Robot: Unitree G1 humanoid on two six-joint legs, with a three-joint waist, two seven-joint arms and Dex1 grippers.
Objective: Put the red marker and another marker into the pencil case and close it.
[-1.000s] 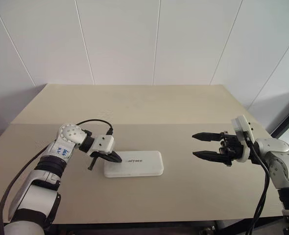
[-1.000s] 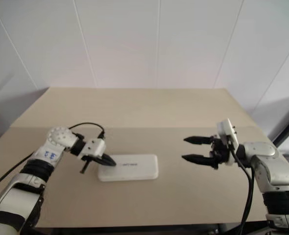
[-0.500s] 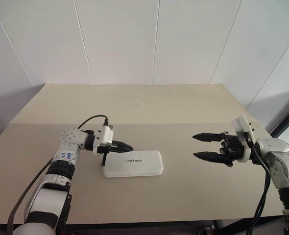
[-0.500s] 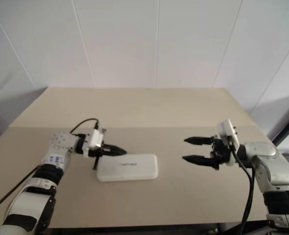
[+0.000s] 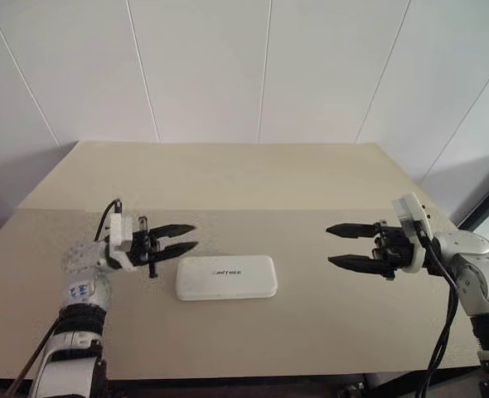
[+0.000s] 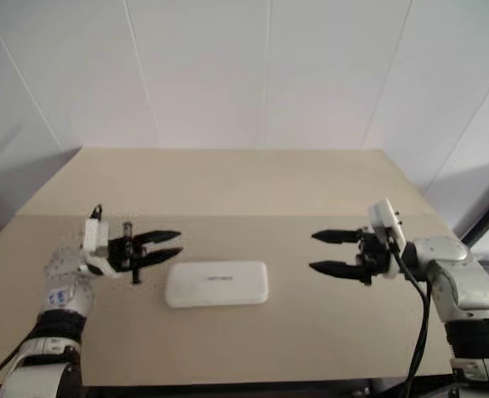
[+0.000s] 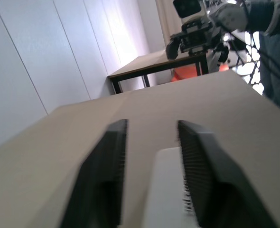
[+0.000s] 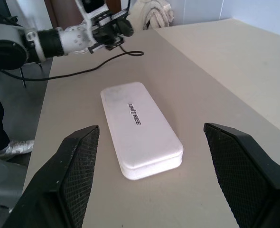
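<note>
The pencil case (image 5: 226,277) is seen lying flat and shut on the tan table (image 5: 228,178), lid up with the small dark lettering showing, roughly in the middle of the near half of the tabletop. From the head views, the left gripper (image 5: 183,237) is moving at about 9 o'clock from the case, just beside its short end but not touching it, held well above the tabletop and pointed toward the case. Its two black fingers are parted a bit, with a clear gap between them and nothing pinched; in the left wrist view the white end of the case is framed right between those fingers (image 7: 104,175). The right gripper (image 5: 337,246) is found at about 3 o'clock from the case, well apart from it, held level and aimed back toward it. Its fingers are spread wide, one above the other in the head views, and nothing is held. In the right wrist view the whole case is seen lying between the two wide-open fingers (image 8: 78,171), with the left arm beyond it.
</note>
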